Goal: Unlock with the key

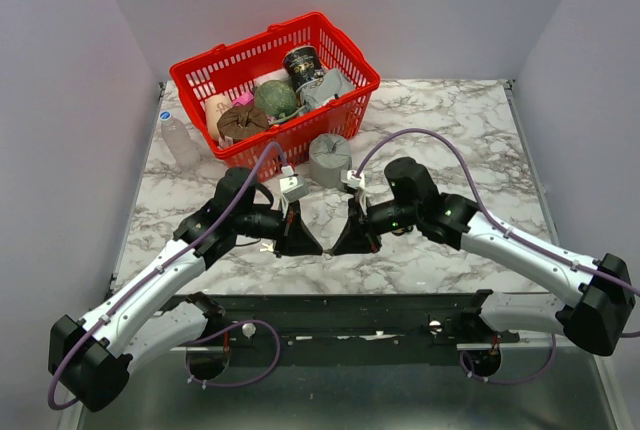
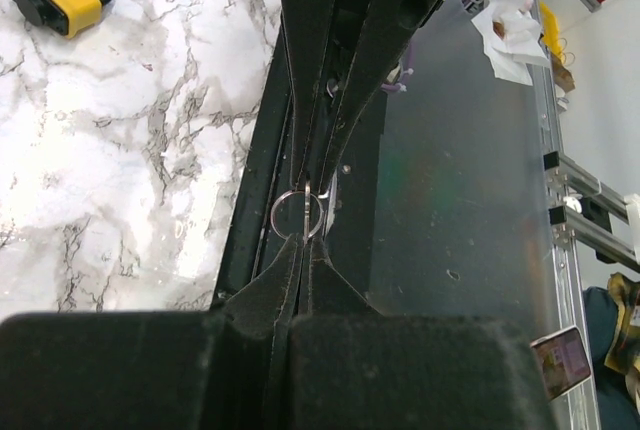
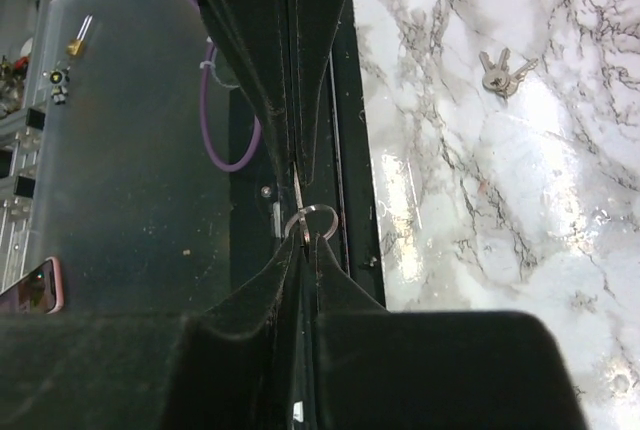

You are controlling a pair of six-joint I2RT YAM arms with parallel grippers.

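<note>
My two grippers meet tip to tip high over the table's near edge. A thin silver key on a round ring (image 2: 304,212) sits between their tips. My left gripper (image 1: 312,247) (image 2: 303,242) is shut on the key, edge-on between its pads. My right gripper (image 1: 340,247) (image 3: 308,242) comes from the opposite side, its jaws closed to a narrow gap round the same key and ring (image 3: 300,212). A yellow padlock (image 2: 52,2) lies on the marble away from both grippers. The padlock is hidden in the top view.
A loose bunch of keys (image 3: 503,72) lies on the marble. A red basket (image 1: 345,45) full of items stands at the back, with a grey cylinder (image 1: 329,158) in front of it. A clear bottle (image 1: 180,140) is at the left. The black mounting rail (image 1: 350,315) runs under the grippers.
</note>
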